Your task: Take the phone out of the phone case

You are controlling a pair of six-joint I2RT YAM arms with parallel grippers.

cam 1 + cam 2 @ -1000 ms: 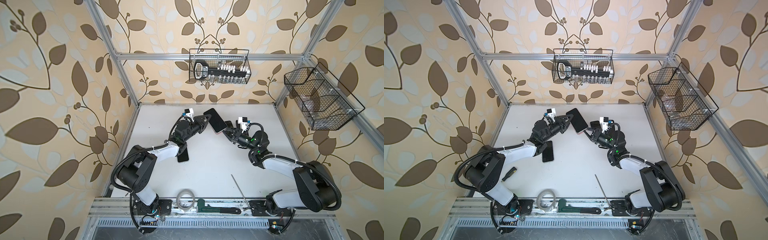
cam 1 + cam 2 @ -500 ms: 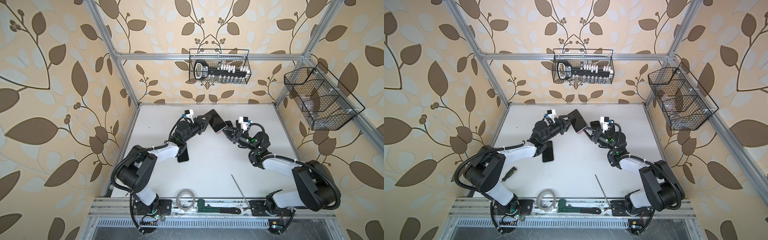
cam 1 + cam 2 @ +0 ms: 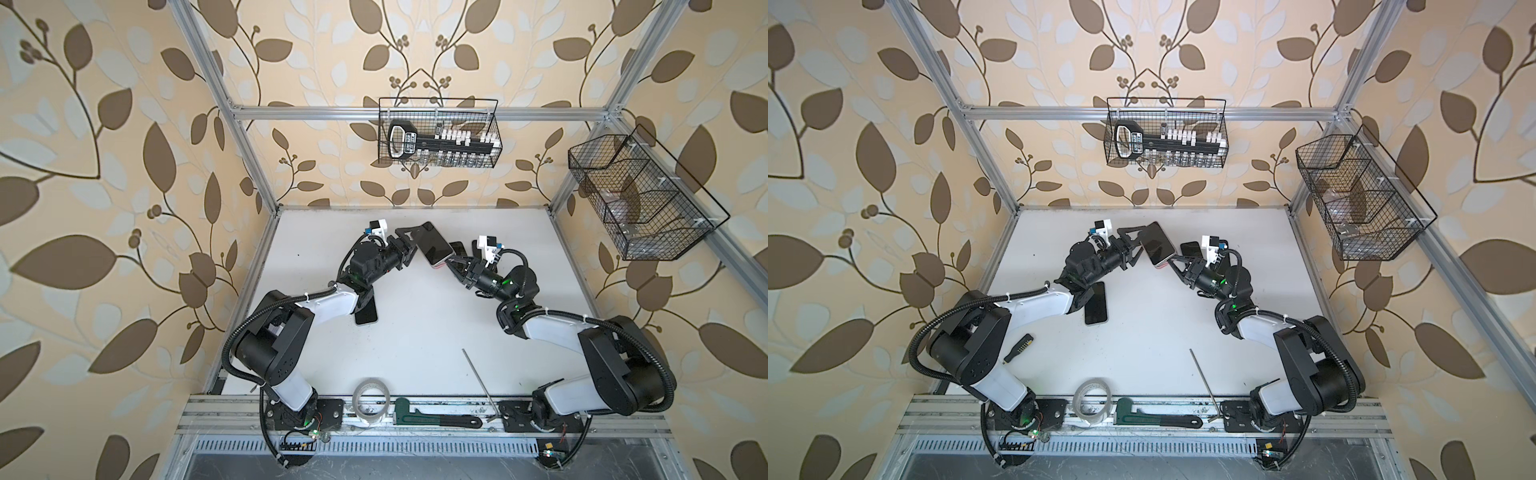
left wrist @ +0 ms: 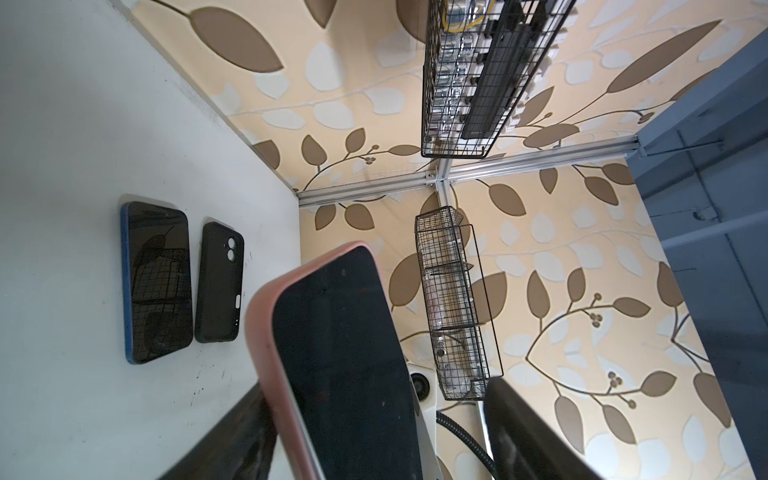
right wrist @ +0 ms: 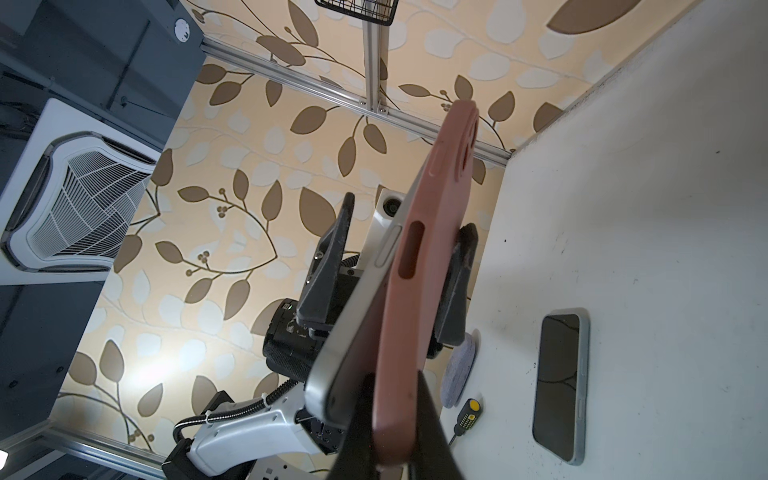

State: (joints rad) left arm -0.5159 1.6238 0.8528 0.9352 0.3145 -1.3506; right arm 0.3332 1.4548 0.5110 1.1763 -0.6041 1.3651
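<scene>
Locate the phone [image 3: 434, 249] held off the white table [image 3: 415, 340], out in front of the back-wall basket [image 3: 438, 133] and roughly under its middle in both top views, dark screen turned upward and tilted. Note the pink phone case [image 5: 415, 291] covering its back; in the right wrist view, observe the silver edge of the phone standing out of the case along one long side, with the gap widest at the end nearest the right gripper [image 3: 453, 266]. Treat the right gripper as clamped on that end of the phone case, with the phone's silver corner lying outside the black fingers. Treat the left gripper [image 3: 411, 245] as spread wide, one finger on each side of the opposite end, with clear space showing between one of the fingers [image 5: 332, 249] and the phone edge. Under the right part of the back-wall basket, find a blue-cased phone [image 4: 156, 282] and a black empty case [image 4: 219, 282] lying side by side and flat on the table. Farther out from the basket and past its left end, find a bare phone [image 3: 366, 313] lying partly under the left arm. Farthest from the basket, along the front rail, identify a tape roll [image 3: 371, 401], a green wrench [image 3: 436, 417] and a thin metal rod [image 3: 480, 382].
</scene>
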